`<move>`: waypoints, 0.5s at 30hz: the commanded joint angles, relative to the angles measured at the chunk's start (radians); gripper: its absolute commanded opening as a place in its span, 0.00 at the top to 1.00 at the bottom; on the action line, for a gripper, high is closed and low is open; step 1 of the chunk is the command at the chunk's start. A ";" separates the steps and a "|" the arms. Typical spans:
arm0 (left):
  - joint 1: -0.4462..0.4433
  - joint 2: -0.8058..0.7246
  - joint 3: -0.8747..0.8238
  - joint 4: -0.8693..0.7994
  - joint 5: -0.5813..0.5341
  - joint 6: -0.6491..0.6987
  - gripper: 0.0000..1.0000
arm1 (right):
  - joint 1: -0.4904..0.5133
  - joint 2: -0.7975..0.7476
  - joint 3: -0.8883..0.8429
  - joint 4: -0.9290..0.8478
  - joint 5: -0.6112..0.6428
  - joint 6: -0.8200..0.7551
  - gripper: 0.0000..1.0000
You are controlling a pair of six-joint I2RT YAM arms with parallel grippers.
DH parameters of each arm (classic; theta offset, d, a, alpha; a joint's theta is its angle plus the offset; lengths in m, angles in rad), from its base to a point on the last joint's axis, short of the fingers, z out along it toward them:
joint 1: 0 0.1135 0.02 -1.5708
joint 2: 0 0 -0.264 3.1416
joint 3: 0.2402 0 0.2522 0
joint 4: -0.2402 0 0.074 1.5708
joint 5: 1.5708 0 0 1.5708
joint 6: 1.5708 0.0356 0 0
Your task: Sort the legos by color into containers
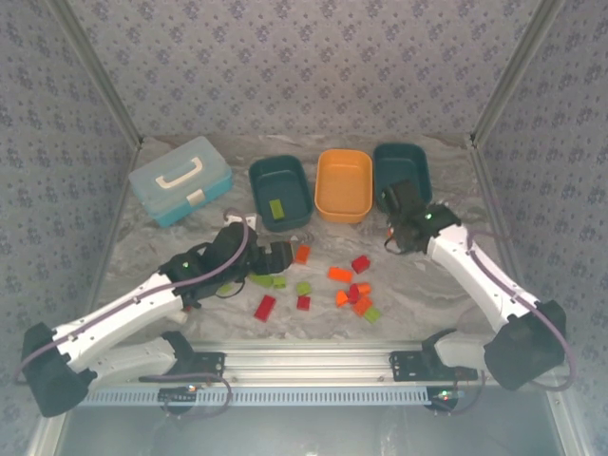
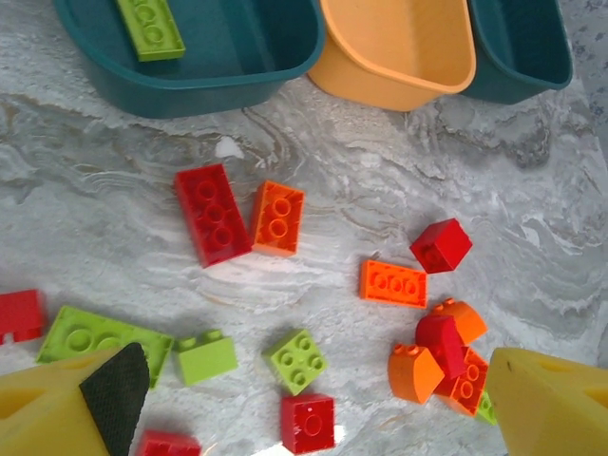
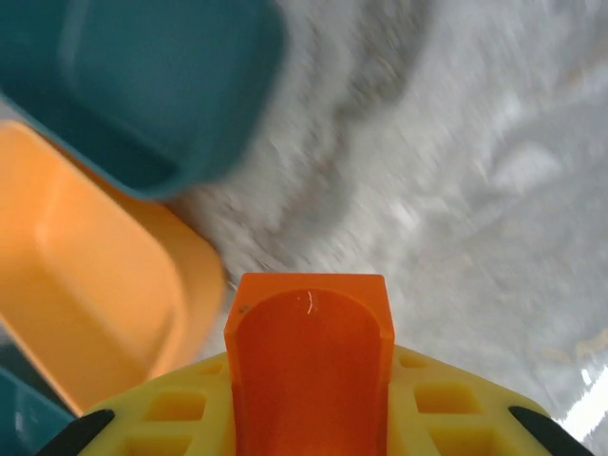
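My right gripper [image 3: 309,418] is clamped on an orange brick [image 3: 309,351], with the orange tub [image 3: 85,285] at its 9 o'clock. My left gripper [image 2: 318,389] gapes wide over legos [image 2: 391,283] on the desk [image 2: 532,190]; a green brick [image 2: 150,27] lies in the teal tub [image 2: 190,85] at 11.

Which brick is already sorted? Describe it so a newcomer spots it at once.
Among the three tubs at the far side, take the leftmost, dark teal tub. A long lime green brick lies inside it; the other green bricks lie loose on the table.
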 commanded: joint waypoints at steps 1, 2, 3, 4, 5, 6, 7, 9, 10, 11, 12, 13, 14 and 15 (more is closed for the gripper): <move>-0.003 0.050 0.100 0.109 0.030 0.011 0.05 | -0.105 0.119 0.117 -0.014 0.075 -0.278 0.82; -0.001 0.072 0.119 0.121 0.038 0.011 0.05 | -0.142 0.173 0.157 0.012 0.032 -0.334 0.82; 0.004 0.091 0.135 0.137 0.048 0.010 0.05 | -0.173 0.223 0.195 0.019 -0.009 -0.377 0.83; 0.009 0.114 0.155 0.155 0.065 0.008 0.05 | -0.202 0.286 0.245 0.022 -0.053 -0.416 0.83; 0.016 0.137 0.173 0.170 0.080 0.004 0.05 | -0.231 0.353 0.300 0.017 -0.099 -0.448 0.83; 0.022 0.157 0.188 0.182 0.092 0.000 0.05 | -0.248 0.411 0.350 0.007 -0.138 -0.474 0.84; 0.031 0.179 0.207 0.191 0.103 -0.005 0.05 | -0.268 0.478 0.408 -0.011 -0.175 -0.500 0.88; 0.045 0.216 0.238 0.197 0.123 -0.013 0.05 | -0.286 0.588 0.507 -0.046 -0.215 -0.532 0.89; 0.049 0.230 0.249 0.203 0.130 -0.015 0.05 | -0.293 0.639 0.551 -0.065 -0.221 -0.539 0.88; 0.052 0.241 0.258 0.207 0.132 -0.014 0.05 | -0.298 0.685 0.584 -0.076 -0.223 -0.543 0.87; 0.052 0.247 0.266 0.207 0.132 -0.012 0.05 | -0.303 0.718 0.605 -0.078 -0.230 -0.545 0.87; 0.053 0.253 0.272 0.204 0.132 -0.010 0.05 | -0.308 0.753 0.626 -0.076 -0.243 -0.547 0.86; 0.052 0.255 0.278 0.202 0.130 -0.008 0.05 | -0.314 0.783 0.646 -0.079 -0.255 -0.548 0.85; 0.053 0.256 0.280 0.199 0.128 -0.006 0.05 | -0.315 0.806 0.663 -0.081 -0.262 -0.549 0.85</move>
